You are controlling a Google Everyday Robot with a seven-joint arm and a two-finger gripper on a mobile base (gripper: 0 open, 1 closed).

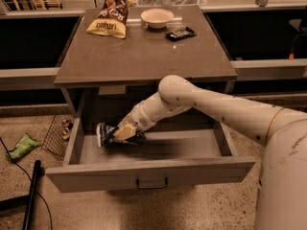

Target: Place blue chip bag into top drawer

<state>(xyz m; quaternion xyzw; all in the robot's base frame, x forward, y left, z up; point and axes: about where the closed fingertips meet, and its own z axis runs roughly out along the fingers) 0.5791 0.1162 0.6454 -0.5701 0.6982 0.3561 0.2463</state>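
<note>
grey top drawer [201, 171] is pulled out. white arm [216, 104] reaches in w/ its end effector [121, 132] low at the left side, letting go of the blue chip bag [105, 134]. bag is inside the drawer, near the left wall. up on the desk [144, 56]: yellow-and-brown chip bag [109, 19], bowl [157, 18] & black candy bar [180, 33].

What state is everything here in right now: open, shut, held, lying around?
Drawer: pulled wide open.
Hand: down inside the drawer's left part, opening to let go of the blue bag.
Blue bag: crumpled, lying low in the drawer.
Bowl: upright on the tabletop.
Yellow bag: slumped on the tabletop.
Candy bar: lying flat near the bowl.
</note>
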